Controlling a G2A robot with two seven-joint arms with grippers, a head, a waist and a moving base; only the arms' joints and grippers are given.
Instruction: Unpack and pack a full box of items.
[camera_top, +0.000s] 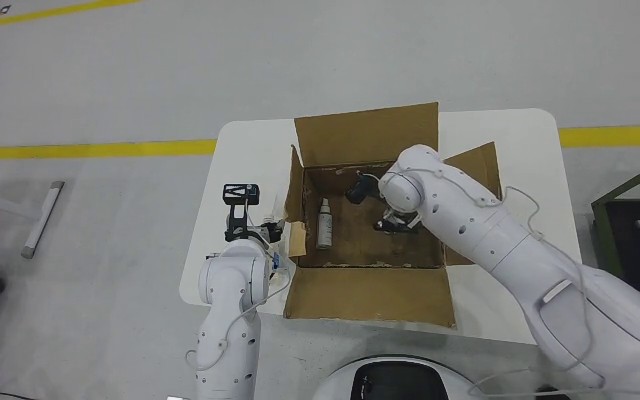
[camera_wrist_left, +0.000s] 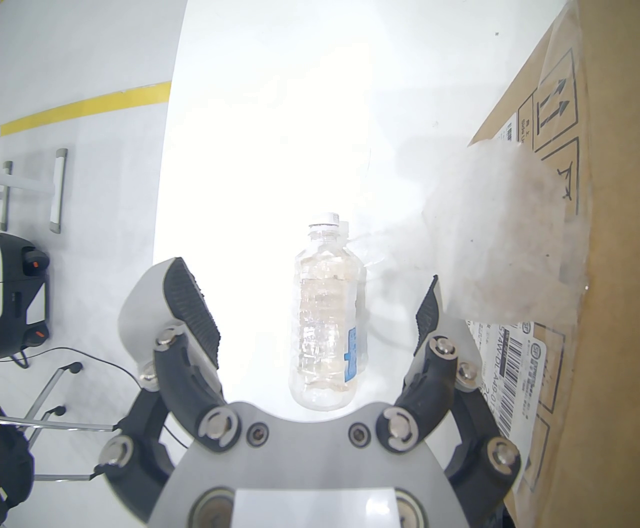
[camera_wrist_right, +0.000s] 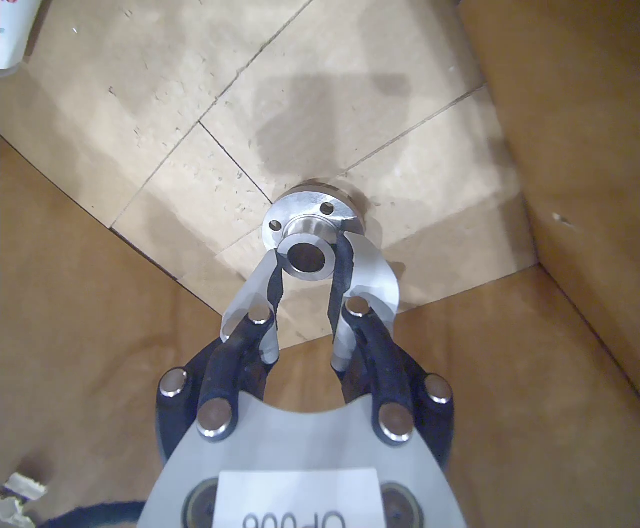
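An open cardboard box (camera_top: 365, 290) stands on the white table (camera_top: 520, 140). My right gripper (camera_wrist_right: 307, 260) is down inside the box, shut on the raised hub of a round metal flange (camera_wrist_right: 300, 215) at the box floor, near a corner. A white spray bottle (camera_top: 323, 224) lies on the box floor, off to one side of that gripper (camera_top: 395, 222). Outside the box, my left gripper (camera_wrist_left: 305, 285) hangs open over a clear plastic bottle (camera_wrist_left: 327, 320) on the table. Its fingers (camera_wrist_left: 192, 300) stand either side of the bottle without touching it.
Crumpled clear plastic (camera_wrist_left: 500, 240) sticks out from the box's outer wall (camera_wrist_left: 600, 250), close to my left gripper. The box flaps (camera_top: 370, 128) stand open on all sides. Bare table lies beyond the bottle. The table's edge is near the left arm.
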